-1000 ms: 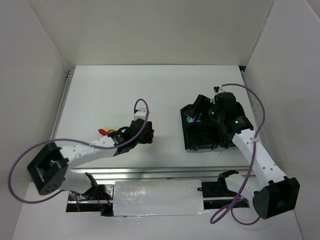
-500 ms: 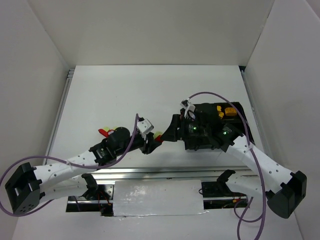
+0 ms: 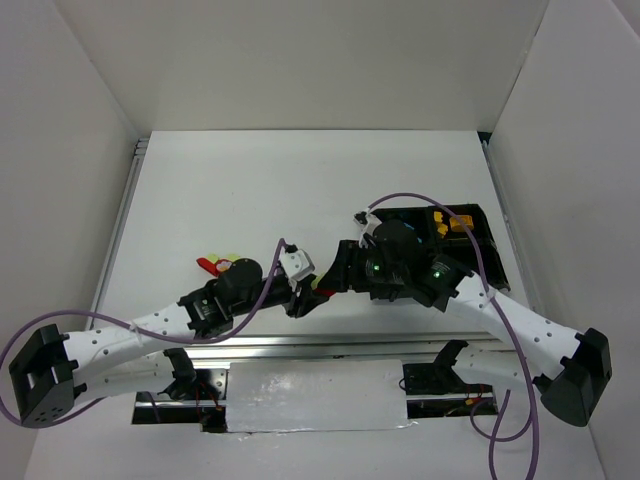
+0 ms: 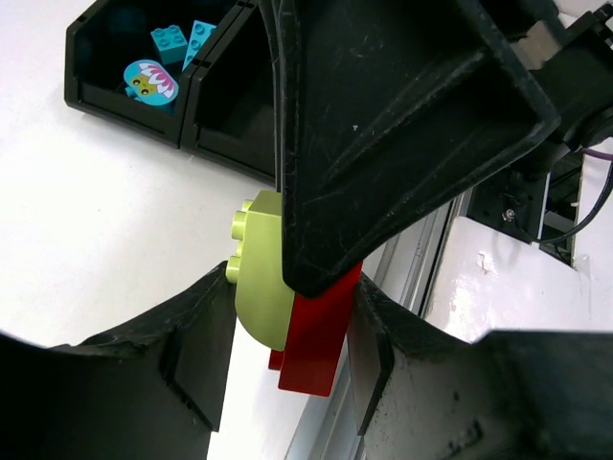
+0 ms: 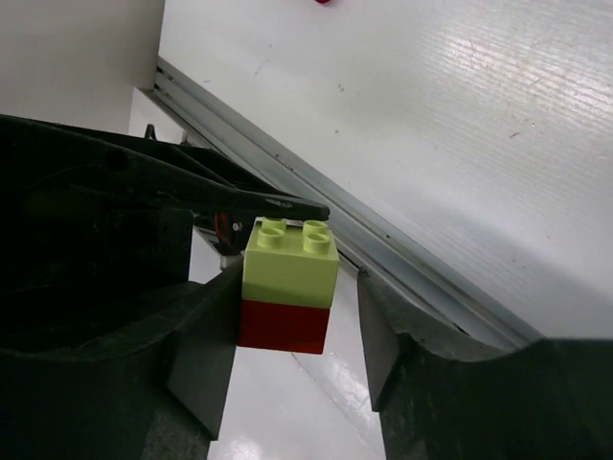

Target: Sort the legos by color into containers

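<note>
At the near middle of the desk (image 3: 250,190) the two arms meet over one stack (image 4: 287,307), a green brick (image 5: 289,264) pressed onto a red brick (image 5: 283,326). The left claw (image 3: 303,292) looks clamped on it, one finger against the green end and the other against the red. The right claw (image 5: 299,316) stands slightly open around the same stack. One finger touches its side, while a sliver of desk shows between the stack and the other finger (image 5: 383,345).

The step in hand appears to be splitting the pair so that each colour can go to its own place. To do it well, each claw should hold only one brick. The right claw would close squarely on one brick alone, clear of the seam. The pull would then run straight along the studs, perhaps with a slight rocking, so that neither brick flies off.

A little farther back on the left, a few loose bricks (image 3: 210,265), red and green, lie on the desk.

Far right sits the tray (image 4: 124,113). Yellow bricks (image 3: 457,222) lie in its far right compartment. Another compartment holds cyan bricks (image 4: 172,43) and a rounded cyan piece with a printed face (image 4: 150,79). The one beside it shows nothing in the part seen. The arm hides the rest.
</note>
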You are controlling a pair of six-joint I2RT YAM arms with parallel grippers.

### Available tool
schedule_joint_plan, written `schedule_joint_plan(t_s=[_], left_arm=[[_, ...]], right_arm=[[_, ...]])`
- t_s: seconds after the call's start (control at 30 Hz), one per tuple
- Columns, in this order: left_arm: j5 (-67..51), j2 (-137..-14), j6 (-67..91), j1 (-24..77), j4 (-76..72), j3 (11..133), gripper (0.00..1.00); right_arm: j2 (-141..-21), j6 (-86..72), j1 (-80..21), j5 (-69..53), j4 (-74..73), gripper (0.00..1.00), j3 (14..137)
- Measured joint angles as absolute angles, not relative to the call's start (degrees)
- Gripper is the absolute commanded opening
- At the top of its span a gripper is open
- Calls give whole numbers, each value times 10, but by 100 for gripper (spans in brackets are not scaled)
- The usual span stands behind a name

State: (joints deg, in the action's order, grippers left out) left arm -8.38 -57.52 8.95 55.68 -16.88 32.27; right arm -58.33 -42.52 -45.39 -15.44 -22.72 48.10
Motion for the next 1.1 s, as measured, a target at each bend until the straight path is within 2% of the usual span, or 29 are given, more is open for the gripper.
schedule_joint_plan(t_s=[0.07, 0.1, 0.13, 0.2, 0.3, 0.33, 0.37, 0.4, 0.43, 0.6, 0.8, 0.93, 1.1], left_arm=[[-81, -575, 90, 557, -167, 323, 0], [-80, -575, 89, 558, -167, 323, 0], [-77, -575, 88, 558, -166, 323, 0], [-71, -573, 83, 558, -167, 323, 2], [-67, -568, 81, 558, -165, 323, 16], [-65, -567, 81, 558, -164, 323, 39], [-62, -565, 81, 558, -163, 323, 52], [-59, -564, 80, 558, -162, 323, 69], [-57, -564, 80, 559, -162, 323, 97], [-52, -560, 101, 562, -161, 326, 100], [-63, -541, 112, 562, -114, 360, 99], [-101, -509, 121, 562, -56, 390, 100], [-136, -495, 155, 563, 9, 438, 100]], right_arm=[[-583, -428, -456, -154, -223, 45, 481], [-584, -428, -458, -154, -217, 32, 481], [-585, -432, -459, -151, -215, 0, 481], [-586, -441, -459, -150, -209, 0, 481], [-586, -440, -459, -153, -199, 0, 479], [-585, -439, -459, -154, -192, 0, 477], [-583, -438, -459, -157, -184, 0, 474], [-580, -437, -459, -159, -174, 0, 467], [-577, -436, -458, -161, -165, 0, 460], [-568, -406, -458, -180, -130, 0, 434], [-528, -296, -453, -216, -64, 0, 375], [-453, -219, -433, -274, -35, 0, 312], [-410, -158, -385, -382, -24, 0, 305]])
